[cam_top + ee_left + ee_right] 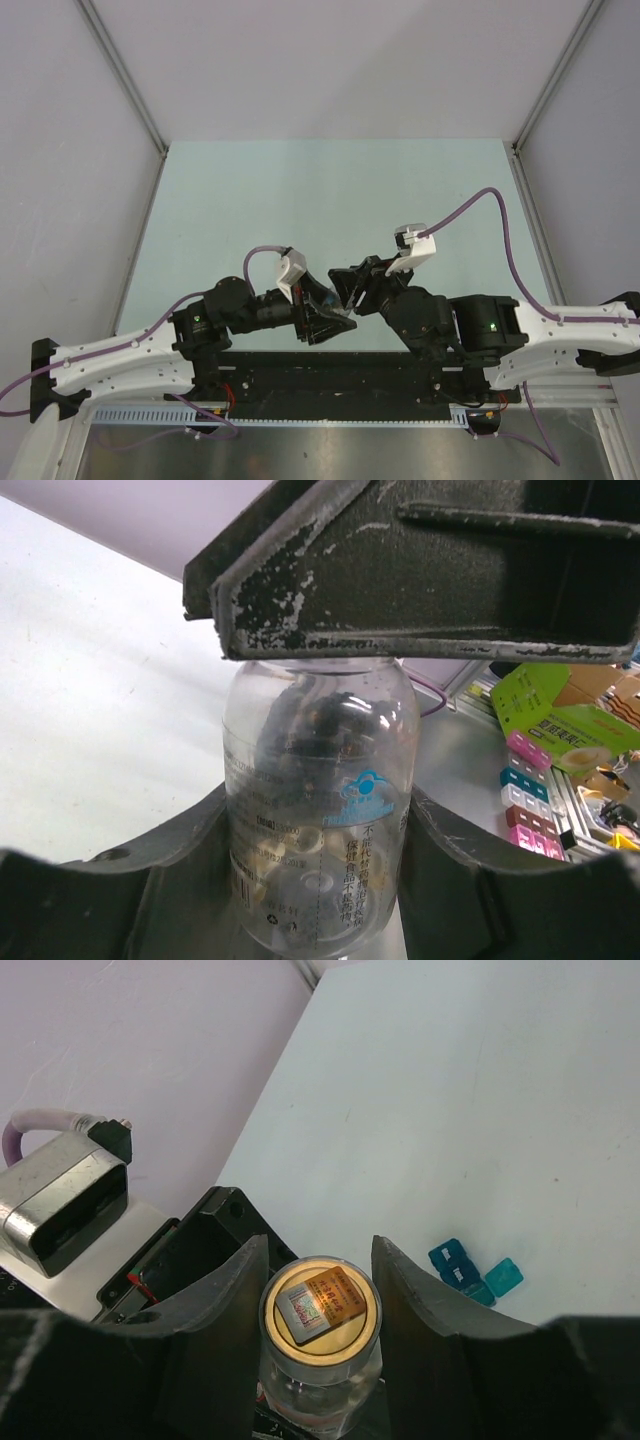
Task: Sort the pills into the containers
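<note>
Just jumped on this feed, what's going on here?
The left end effector grips the body of the clear bottle, while the right end effector is closed around its tan cap from above, which looks like a set-up for opening it. The cap is on. The blue pill box lies on the table, apart from both arms.

Item 1, left arm (120,360): white lower link lies low along the near edge, black elbow raised, forearm reaching right toward the centre.
Left pincer (330,320): fingers (170,880) closed against both sides of a clear bottle (315,810).

Item 2, right arm (570,325): mirrored, with the forearm reaching left.
Right pincer (347,287): angled down and to the left, tip to tip with the left pincer. Its fingers (225,1300) press either side of the bottle's tan cap (320,1305).
</note>
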